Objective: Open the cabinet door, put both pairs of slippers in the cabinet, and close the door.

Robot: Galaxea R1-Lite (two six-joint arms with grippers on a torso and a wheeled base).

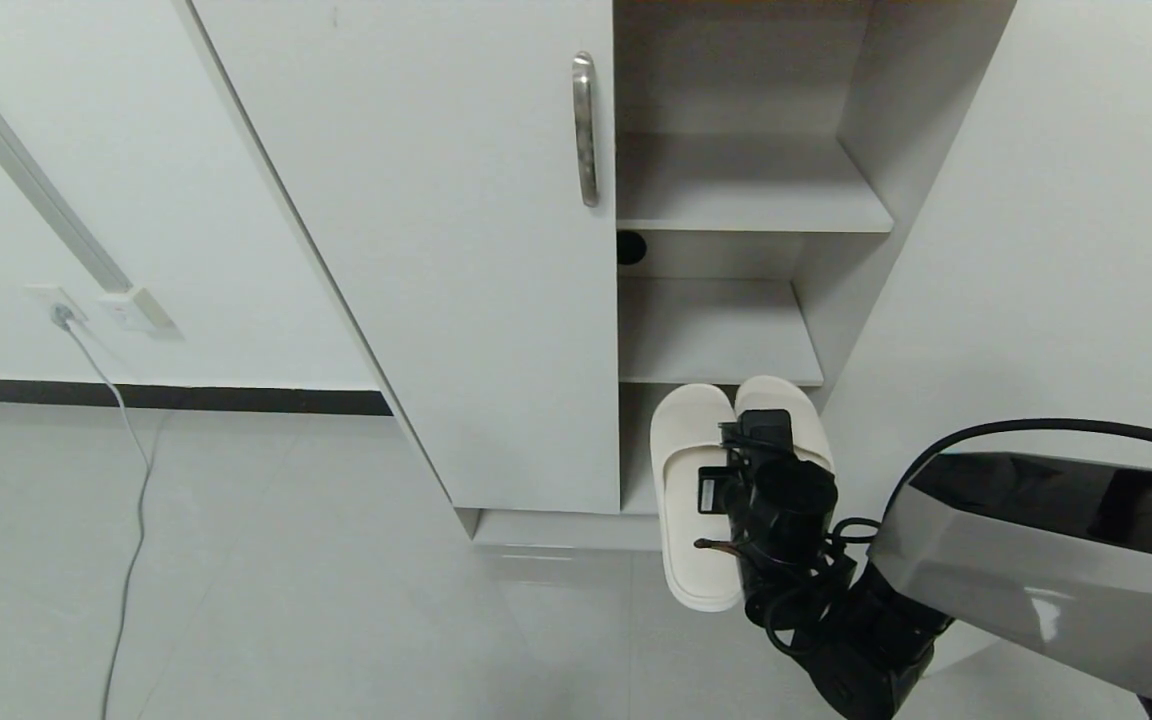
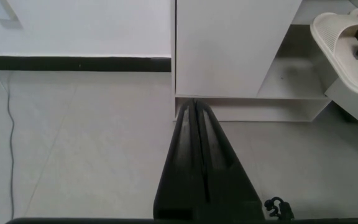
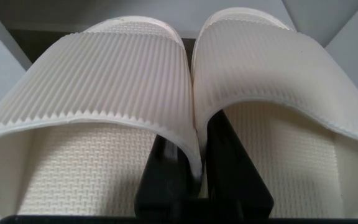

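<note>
A pair of white slippers (image 1: 691, 480) hangs side by side in front of the cabinet's bottom compartment (image 1: 641, 470), toes toward the shelves. My right gripper (image 1: 758, 440) is shut on the slippers' touching inner edges; its fingers (image 3: 166, 180) clamp the ribbed straps (image 3: 123, 81) from inside. The cabinet's right door (image 1: 1066, 250) stands swung open, and the left door (image 1: 456, 250) with its metal handle (image 1: 586, 130) is closed. My left gripper (image 2: 196, 109) is shut on nothing, low over the floor in front of the cabinet base. The slippers (image 2: 344, 43) show off to its side.
Two bare shelves (image 1: 726, 190) (image 1: 716, 335) sit above the bottom compartment. A wall socket (image 1: 61, 310) and a cable (image 1: 136, 500) trailing across the floor lie at the left. The tiled floor (image 1: 336, 600) before the closed door is open room.
</note>
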